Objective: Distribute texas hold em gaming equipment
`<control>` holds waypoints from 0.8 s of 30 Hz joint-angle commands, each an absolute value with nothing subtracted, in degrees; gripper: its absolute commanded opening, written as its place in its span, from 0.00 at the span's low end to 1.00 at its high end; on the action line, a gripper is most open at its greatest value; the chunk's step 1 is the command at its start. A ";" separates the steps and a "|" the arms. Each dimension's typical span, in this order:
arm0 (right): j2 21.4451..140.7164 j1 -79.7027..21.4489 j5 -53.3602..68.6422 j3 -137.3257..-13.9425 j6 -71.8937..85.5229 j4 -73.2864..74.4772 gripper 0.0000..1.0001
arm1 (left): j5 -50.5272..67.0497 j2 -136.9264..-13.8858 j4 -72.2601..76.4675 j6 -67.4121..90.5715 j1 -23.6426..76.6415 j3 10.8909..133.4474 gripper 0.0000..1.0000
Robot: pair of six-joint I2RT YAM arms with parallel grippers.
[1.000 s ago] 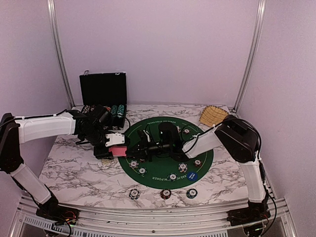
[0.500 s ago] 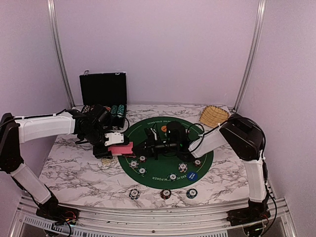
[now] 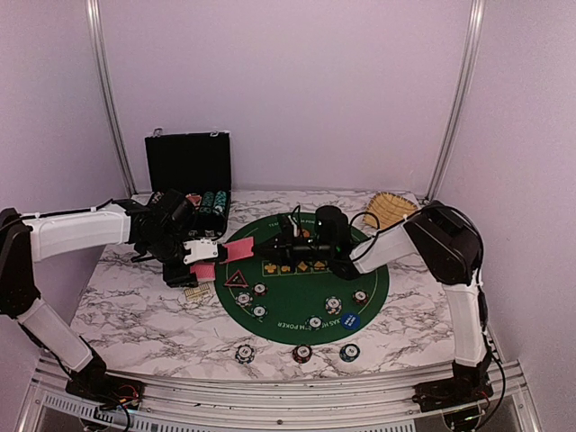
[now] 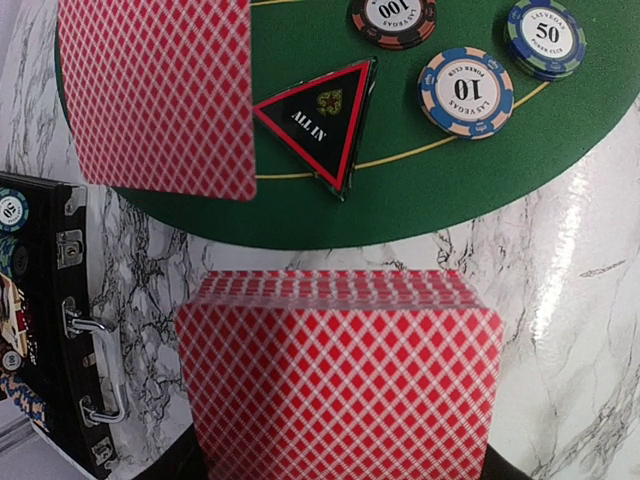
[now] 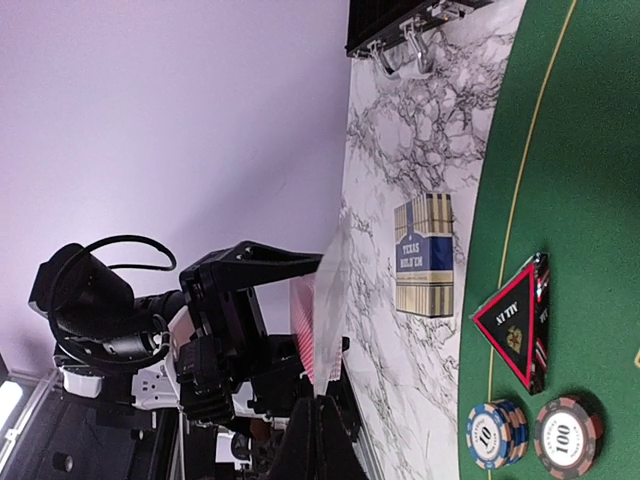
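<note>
My left gripper [image 3: 200, 266] holds a deck of red-backed playing cards [image 4: 340, 380] over the marble just left of the green poker mat [image 3: 297, 290]; the deck hides its fingers. My right gripper [image 5: 322, 405] is shut on a single red-backed card [image 4: 155, 95], held about level above the mat's left rim, a little apart from the deck. The red-black triangle marker [image 4: 320, 115] lies flat on the mat beside striped chips marked 100 [image 4: 392, 15], 10 [image 4: 465, 90] and 50 [image 4: 545, 35]. A blue button [image 3: 350, 319] sits near the mat's front.
The black chip case [image 3: 189, 171] stands open at the back left. A striped card box [image 5: 425, 255] lies on the marble beside the mat. The wicker basket [image 3: 389, 209] sits back right. Three chips [image 3: 302, 353] line the table's front edge.
My right gripper has drawn back to the right and up from the deck, taking one card with it. The left gripper with the deck has shifted slightly left.
</note>
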State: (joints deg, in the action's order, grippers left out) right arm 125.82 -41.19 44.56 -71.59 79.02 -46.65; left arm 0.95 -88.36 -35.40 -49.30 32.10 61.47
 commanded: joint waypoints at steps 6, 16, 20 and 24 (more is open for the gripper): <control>135.09 -39.30 44.61 -81.17 75.50 -39.60 0.00 | 1.27 -85.25 -37.69 -49.40 31.29 60.60 0.09; 140.58 -38.58 41.84 -90.19 70.34 -29.34 0.00 | 2.12 -84.31 -38.41 -49.04 31.29 60.55 0.09; 141.94 -38.41 40.65 -92.77 68.76 -26.49 0.00 | 2.45 -84.43 -38.44 -49.02 31.29 60.64 0.09; 142.29 -38.36 39.32 -94.20 66.52 -22.49 0.00 | 2.72 -84.48 -38.46 -48.87 31.29 60.73 0.09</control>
State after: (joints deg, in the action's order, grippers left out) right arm 140.79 -38.92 41.41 -91.46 69.97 -27.73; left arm 1.45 -86.15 -37.50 -49.23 31.59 60.82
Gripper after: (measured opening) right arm 0.005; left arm 0.651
